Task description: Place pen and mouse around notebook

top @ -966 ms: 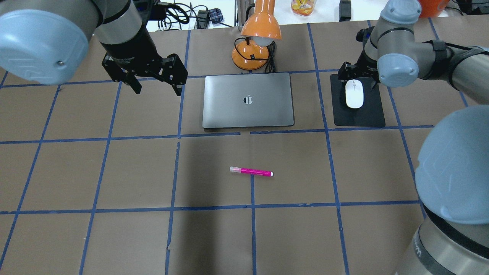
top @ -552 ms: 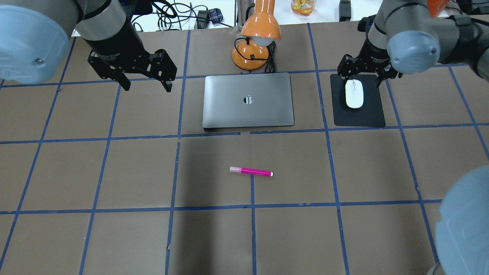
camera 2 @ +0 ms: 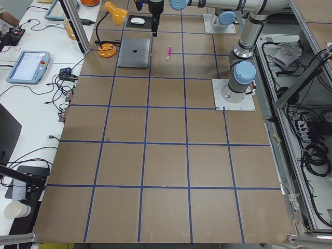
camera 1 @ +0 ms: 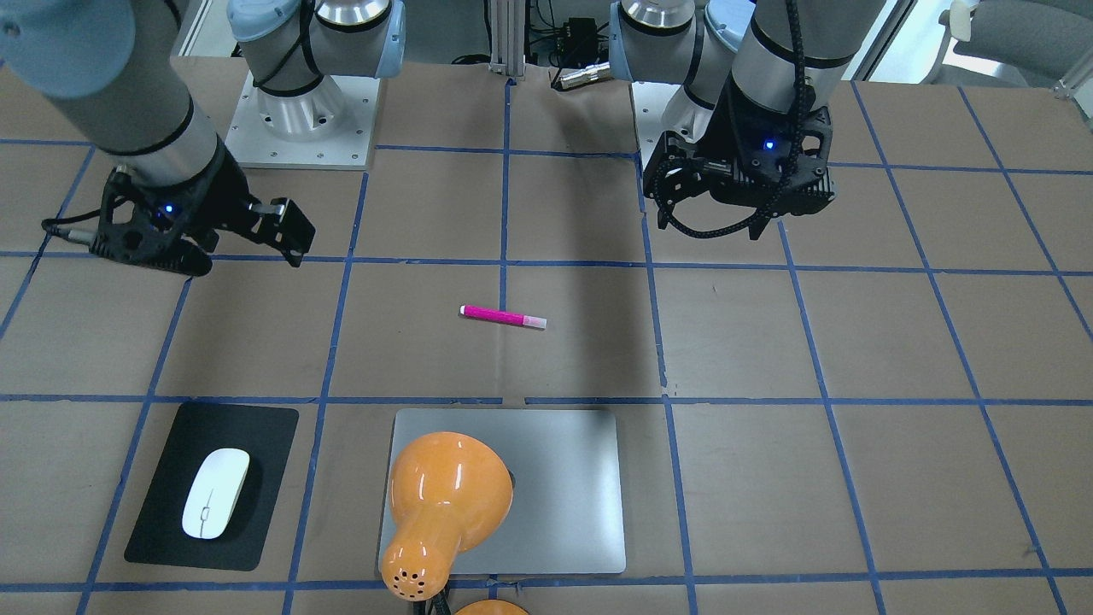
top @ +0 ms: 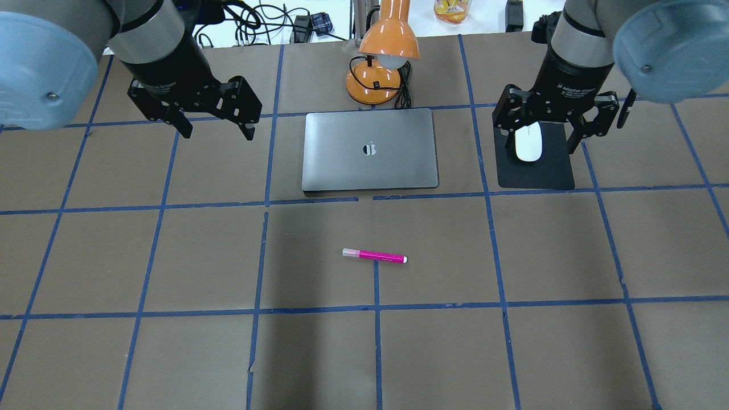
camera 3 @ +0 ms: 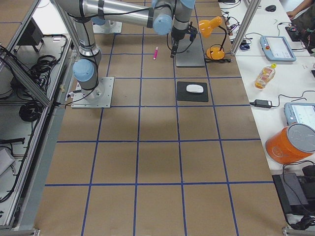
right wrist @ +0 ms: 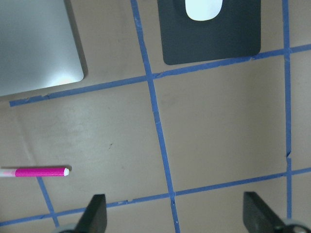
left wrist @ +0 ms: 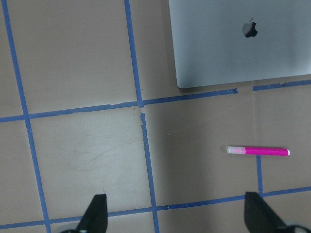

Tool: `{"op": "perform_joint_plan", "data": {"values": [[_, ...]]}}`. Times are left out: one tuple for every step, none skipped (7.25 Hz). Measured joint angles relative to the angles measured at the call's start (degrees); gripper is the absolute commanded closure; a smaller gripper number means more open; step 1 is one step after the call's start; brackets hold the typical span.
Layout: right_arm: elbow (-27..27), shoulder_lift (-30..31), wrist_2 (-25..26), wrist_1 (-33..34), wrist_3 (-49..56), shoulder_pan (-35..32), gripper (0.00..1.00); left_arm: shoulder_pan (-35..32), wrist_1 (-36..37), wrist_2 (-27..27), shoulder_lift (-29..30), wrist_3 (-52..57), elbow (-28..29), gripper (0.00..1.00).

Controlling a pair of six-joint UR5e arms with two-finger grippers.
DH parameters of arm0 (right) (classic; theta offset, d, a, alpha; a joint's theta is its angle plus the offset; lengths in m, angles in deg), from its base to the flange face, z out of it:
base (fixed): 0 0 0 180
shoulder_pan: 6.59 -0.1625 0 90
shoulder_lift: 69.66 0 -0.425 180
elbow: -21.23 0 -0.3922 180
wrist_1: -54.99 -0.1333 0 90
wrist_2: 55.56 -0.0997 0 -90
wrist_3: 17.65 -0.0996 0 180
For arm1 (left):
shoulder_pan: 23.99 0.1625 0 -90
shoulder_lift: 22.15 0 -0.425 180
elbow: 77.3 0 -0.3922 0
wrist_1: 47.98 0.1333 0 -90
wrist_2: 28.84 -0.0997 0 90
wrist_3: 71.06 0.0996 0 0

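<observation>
The pink pen [top: 375,255] lies flat on the brown table in front of the closed silver notebook [top: 370,149]. The white mouse [top: 528,142] rests on a black pad [top: 535,173] to the notebook's right. My left gripper [top: 216,131] hovers open and empty, left of the notebook. My right gripper [top: 538,147] hangs open and empty, high above the table. In the front-facing view this right gripper [camera 1: 243,252] is well short of the mouse [camera 1: 215,494], towards my base. The left wrist view shows the pen [left wrist: 258,151] and notebook [left wrist: 243,39]. In the right wrist view the mouse [right wrist: 204,8] is at the top edge.
An orange desk lamp [top: 381,68] with a black cord stands just behind the notebook, its shade [camera 1: 444,504] leaning over the notebook's back edge. Blue tape lines grid the brown table. Cables, a bottle and an orange container sit on the white bench beyond.
My right arm swung its elbow out of view, and its gripper turned, rose and drew back from the mouse pad towards my base. My left gripper shifted slightly left and back. Pen, mouse and notebook stayed put.
</observation>
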Motion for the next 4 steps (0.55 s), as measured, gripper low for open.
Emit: {"op": "perform_joint_plan", "data": {"values": [[0.07, 2.4, -0.1, -2.48, 0.35, -0.26, 0.0, 0.0, 0.01, 0.0, -0.06, 0.0, -0.04, 0.0], [0.05, 3.59, 0.01, -3.7, 0.65, -0.16, 0.0, 0.0, 0.01, -0.03, -0.1, 0.0, -0.08, 0.0], [0.04, 4.14, 0.04, -4.02, 0.81, 0.08, 0.0, 0.0, 0.03, -0.03, -0.11, 0.0, -0.1, 0.0], [0.1, 4.37, 0.0, -3.94, 0.86, 0.23, 0.0, 0.0, 0.07, -0.02, -0.12, 0.0, -0.11, 0.0]]}}
